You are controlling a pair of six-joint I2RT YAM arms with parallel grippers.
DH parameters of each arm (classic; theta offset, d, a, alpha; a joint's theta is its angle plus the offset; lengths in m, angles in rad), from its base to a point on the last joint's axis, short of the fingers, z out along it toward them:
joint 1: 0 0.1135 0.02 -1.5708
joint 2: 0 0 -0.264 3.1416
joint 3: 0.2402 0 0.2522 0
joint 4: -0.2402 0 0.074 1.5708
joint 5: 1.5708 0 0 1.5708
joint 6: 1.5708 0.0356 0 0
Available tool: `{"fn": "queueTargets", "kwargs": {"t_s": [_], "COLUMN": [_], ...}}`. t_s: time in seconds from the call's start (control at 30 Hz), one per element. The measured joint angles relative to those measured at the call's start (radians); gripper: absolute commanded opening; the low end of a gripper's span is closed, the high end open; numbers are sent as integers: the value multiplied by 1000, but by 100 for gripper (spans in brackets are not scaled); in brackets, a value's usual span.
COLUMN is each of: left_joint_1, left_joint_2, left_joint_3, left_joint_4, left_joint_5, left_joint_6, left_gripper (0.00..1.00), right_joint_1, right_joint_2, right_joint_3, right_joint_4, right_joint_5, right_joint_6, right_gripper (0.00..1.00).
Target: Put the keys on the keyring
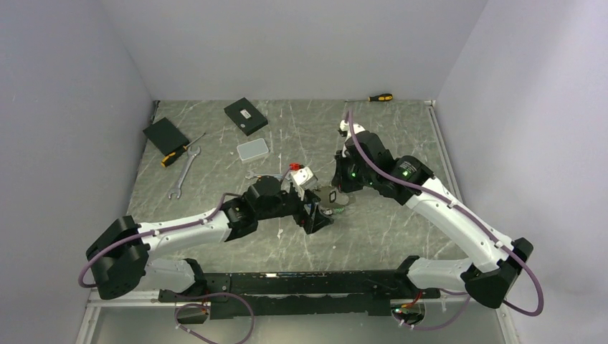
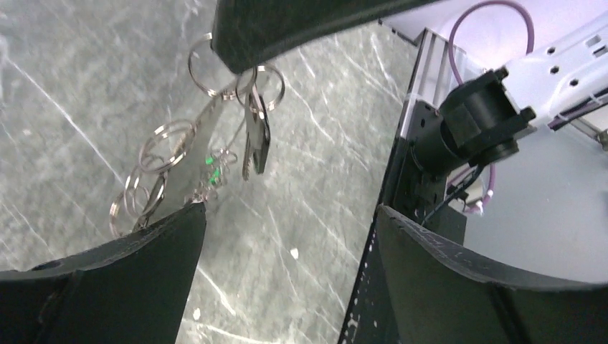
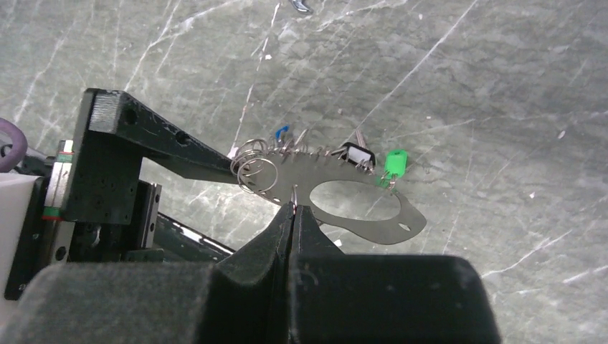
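The keyring [image 3: 373, 218] is a flat dark-grey loop with an oval opening, held above the table. Small wire rings [image 3: 252, 166] and tiny keys fringe its far edge, with a green tag [image 3: 395, 161], a black-and-white tag [image 3: 358, 154] and a blue one [image 3: 281, 131]. My right gripper [image 3: 295, 209] is shut on a thin wire ring at the keyring's near rim. My left gripper [image 2: 290, 211] is open and empty. Its left fingertip [image 2: 188, 215] touches the keyring's end. A key [image 2: 254, 143] and rings [image 2: 163, 140] hang beside it. From above, both grippers [image 1: 319, 215] [image 1: 335, 195] meet mid-table.
A silver wrench [image 1: 183, 172] and an orange-handled screwdriver [image 1: 179, 153] lie at the left. Two black boxes [image 1: 165, 135] [image 1: 245, 115] and a grey case [image 1: 252, 149] sit behind. Another screwdriver [image 1: 380, 97] lies at the back wall. Walls enclose three sides.
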Motion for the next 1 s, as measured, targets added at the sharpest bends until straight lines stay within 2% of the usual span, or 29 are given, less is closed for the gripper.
{"fn": "queueTargets", "kwargs": {"t_s": [0.2, 0.43, 0.53, 0.7, 0.8, 0.9, 1.0], "left_joint_1": [0, 0, -2, -2, -2, -2, -2], "left_joint_2": [11, 34, 46, 50, 53, 71, 91], "left_joint_3": [-15, -16, -16, -16, -16, -16, -16], "left_joint_4": [143, 212, 219, 225, 234, 262, 288], "left_joint_5": [-56, -95, -119, -162, -174, -175, -172], "left_joint_6": [19, 21, 22, 21, 22, 21, 17], "left_gripper": [88, 85, 78, 57, 53, 54, 60], "right_joint_1": [-16, -32, -39, -48, -56, -61, -73], "right_joint_2": [-22, -62, -64, -65, -71, -80, -81], "right_joint_3": [0, -38, -57, -63, -68, -80, -90], "right_joint_4": [-4, 18, 21, 25, 38, 52, 59], "right_joint_5": [-37, -58, -71, -84, -96, -103, -107], "right_joint_6": [40, 68, 76, 80, 87, 92, 95], "right_gripper": [0, 0, 0, 0, 0, 0, 0]}}
